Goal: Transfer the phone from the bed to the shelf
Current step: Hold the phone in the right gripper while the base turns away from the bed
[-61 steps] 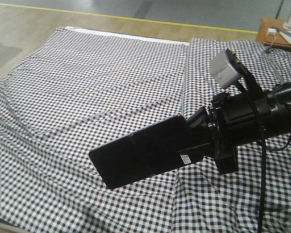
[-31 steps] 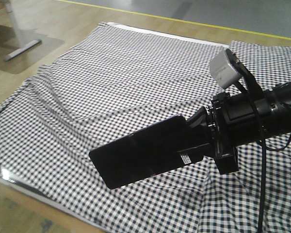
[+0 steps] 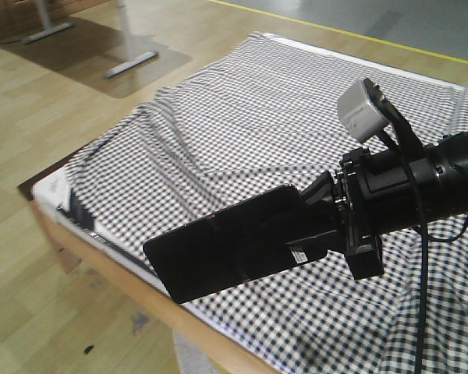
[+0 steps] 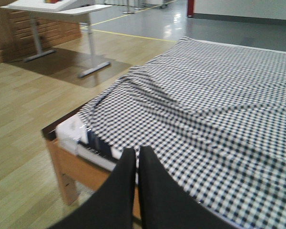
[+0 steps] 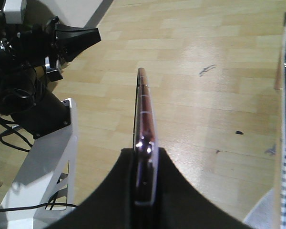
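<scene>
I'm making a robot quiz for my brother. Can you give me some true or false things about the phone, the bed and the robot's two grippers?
1. The right gripper is holding the phone. True.
2. The phone lies flat on the bed. False: it is up in the air, gripped at one end.
3. The left gripper is wide open. False: it is shut and holds nothing.
4. The bed is covered in black-and-white checks. True.

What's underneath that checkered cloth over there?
At the corner of the bed, a white mattress edge and wooden frame peek out. The cloth hides everything else.
</scene>
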Available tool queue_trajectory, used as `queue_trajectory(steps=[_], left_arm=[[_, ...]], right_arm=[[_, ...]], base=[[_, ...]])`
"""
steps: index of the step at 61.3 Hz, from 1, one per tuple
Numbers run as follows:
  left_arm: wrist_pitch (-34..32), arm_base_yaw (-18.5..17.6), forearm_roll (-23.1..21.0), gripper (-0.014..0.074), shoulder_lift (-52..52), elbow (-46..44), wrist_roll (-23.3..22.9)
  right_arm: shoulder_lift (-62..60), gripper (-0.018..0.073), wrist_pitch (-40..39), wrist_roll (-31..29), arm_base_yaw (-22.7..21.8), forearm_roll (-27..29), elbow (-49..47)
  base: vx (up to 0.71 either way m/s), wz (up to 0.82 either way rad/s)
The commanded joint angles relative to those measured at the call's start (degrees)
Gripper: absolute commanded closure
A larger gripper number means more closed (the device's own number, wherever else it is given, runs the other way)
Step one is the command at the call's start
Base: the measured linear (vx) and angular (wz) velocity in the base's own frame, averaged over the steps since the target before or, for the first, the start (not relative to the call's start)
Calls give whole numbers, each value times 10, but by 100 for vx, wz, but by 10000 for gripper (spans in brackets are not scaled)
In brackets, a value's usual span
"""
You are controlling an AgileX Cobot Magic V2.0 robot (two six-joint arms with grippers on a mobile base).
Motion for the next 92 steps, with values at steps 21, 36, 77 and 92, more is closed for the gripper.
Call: queue_trajectory(steps=[21,36,77,92], left_arm=[[-42,-2,-4,596,-3,1,-2],[-42,-2,-4,596,-3,1,-2],[-42,-2,-4,596,-3,1,-2],[-42,-2,-4,596,-3,1,-2]], right_arm=[[-16,560,46,-4,-1,53,-13],[-16,560,46,-4,-1,53,-13],[-16,560,46,-4,-1,53,-13],[-16,560,46,-4,-1,53,-13]], base=[[-12,48],[-12,48],[-12,47],[-12,46]])
